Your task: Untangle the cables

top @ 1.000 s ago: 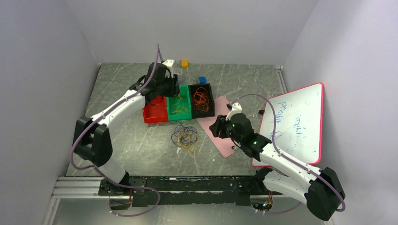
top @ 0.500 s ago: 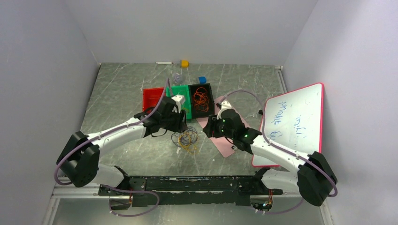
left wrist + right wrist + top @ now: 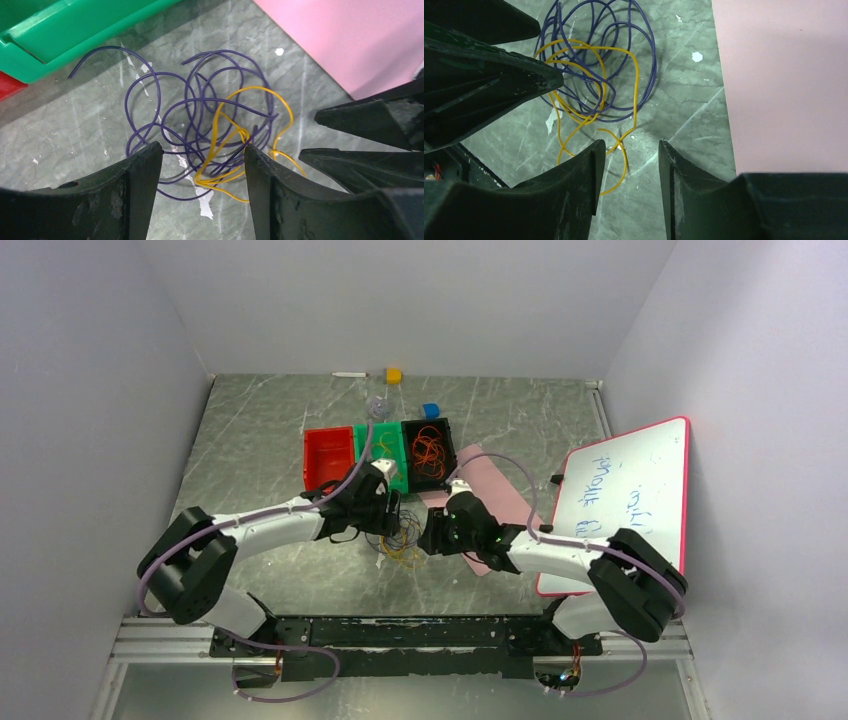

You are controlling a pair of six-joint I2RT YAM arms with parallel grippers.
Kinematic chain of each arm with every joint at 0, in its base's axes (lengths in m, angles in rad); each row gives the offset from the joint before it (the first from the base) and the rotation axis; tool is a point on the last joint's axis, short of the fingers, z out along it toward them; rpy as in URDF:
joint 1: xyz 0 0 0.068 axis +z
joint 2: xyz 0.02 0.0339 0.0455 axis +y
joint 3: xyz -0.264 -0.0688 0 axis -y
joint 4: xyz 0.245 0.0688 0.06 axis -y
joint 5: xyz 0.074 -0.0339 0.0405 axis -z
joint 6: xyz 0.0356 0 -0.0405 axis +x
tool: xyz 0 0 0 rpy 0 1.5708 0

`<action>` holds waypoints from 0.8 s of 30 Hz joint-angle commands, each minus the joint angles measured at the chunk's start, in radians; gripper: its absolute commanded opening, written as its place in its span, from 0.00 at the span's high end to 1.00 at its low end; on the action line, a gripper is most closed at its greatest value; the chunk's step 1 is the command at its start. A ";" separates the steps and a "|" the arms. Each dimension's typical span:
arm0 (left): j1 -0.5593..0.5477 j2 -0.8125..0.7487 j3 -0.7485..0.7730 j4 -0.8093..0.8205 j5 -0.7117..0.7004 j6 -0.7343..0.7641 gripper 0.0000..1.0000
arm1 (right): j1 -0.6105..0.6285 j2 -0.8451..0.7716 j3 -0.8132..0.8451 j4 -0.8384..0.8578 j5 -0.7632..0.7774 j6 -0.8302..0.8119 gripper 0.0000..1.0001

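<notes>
The cables (image 3: 401, 538) lie as a small tangle of dark purple-blue and yellow loops on the table, in front of the bins. In the left wrist view the tangle (image 3: 200, 125) sits just beyond my open left gripper (image 3: 202, 152), with yellow strands between the fingertips. In the right wrist view the tangle (image 3: 594, 80) lies ahead and left of my open right gripper (image 3: 629, 147), and one yellow loop reaches between the jaws. Both grippers (image 3: 392, 512) (image 3: 430, 537) hover low at the tangle from either side, holding nothing. Orange cables (image 3: 429, 450) lie in the black bin.
A red bin (image 3: 328, 455), a green bin (image 3: 383, 443) and a black bin (image 3: 440, 427) stand in a row behind the tangle. A pink sheet (image 3: 500, 495) lies to the right, a whiteboard (image 3: 625, 495) further right. Yellow (image 3: 394, 375) and blue (image 3: 431, 410) blocks sit at the back.
The left arm swung from the bins down to the tangle. The right arm moved left off the pink sheet to the tangle. Both grippers now flank the cables.
</notes>
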 commanded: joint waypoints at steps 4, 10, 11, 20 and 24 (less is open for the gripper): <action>-0.004 0.057 -0.027 0.068 -0.057 -0.009 0.41 | 0.004 0.057 -0.022 0.141 0.011 0.090 0.57; -0.005 0.083 -0.054 0.093 -0.054 -0.026 0.56 | 0.004 0.084 -0.022 0.152 0.064 0.109 0.64; -0.005 0.086 -0.057 0.094 -0.052 -0.027 0.59 | 0.004 0.089 -0.018 0.150 0.070 0.106 0.65; -0.006 0.088 -0.072 0.101 -0.058 -0.033 0.63 | 0.003 0.159 0.012 0.178 0.059 0.097 0.70; -0.006 0.090 -0.073 0.108 -0.048 -0.033 0.64 | 0.003 0.180 0.017 0.197 0.042 0.093 0.71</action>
